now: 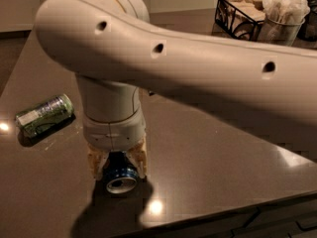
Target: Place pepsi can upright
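Here the dark worktop (213,148) fills most of the view, its near edge running along the bottom right and its left edge slanting off at the upper left. One thick white arm (198,68) crosses above it from the right and turns down at the left of centre. The bare stretch to the right of the arm's lower end is the widest open room; a narrower strip lies to its left. The gripper (118,166) sits low at the front, close to the near edge, with its jaws closing around the pepsi can (120,181). That can lies on its side on the worktop with a silver end turned toward the camera. There are two cans in all. The other, a green can (44,114), also lies on its side, well apart at the left. At the far right corner stand one wire basket (240,15), its contents unclear, and one metal cup (280,31) stuffed with white paper.
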Available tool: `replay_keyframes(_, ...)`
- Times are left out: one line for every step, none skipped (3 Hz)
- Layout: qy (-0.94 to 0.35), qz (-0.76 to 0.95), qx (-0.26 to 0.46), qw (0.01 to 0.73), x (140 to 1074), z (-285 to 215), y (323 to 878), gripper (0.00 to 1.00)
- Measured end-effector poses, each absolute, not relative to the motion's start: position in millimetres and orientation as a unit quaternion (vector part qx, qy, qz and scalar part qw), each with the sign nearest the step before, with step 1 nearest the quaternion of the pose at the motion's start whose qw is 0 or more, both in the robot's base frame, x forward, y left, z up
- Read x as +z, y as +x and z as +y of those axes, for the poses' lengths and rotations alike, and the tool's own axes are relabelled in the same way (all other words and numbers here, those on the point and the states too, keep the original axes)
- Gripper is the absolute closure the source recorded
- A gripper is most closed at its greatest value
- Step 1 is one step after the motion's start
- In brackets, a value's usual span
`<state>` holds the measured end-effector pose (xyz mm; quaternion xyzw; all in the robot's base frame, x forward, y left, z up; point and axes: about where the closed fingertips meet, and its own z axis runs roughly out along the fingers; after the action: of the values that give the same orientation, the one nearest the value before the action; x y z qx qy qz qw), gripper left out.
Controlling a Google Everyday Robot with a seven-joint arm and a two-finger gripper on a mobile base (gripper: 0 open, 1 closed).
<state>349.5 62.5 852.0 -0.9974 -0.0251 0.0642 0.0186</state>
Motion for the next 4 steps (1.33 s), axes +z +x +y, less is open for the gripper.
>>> replay_keyframes(-0.989,0.078,0.114,0.056,873,67,370,0.87)
replay_keyframes(-0.964,0.189,0.162,0.091,898,72,399,1.00)
replay_keyframes(-0.921,0.295,0.221,0.126,911,67,420,1.00)
replay_keyframes(-0.858,0.385,0.292,0.173,917,57,429,1.00)
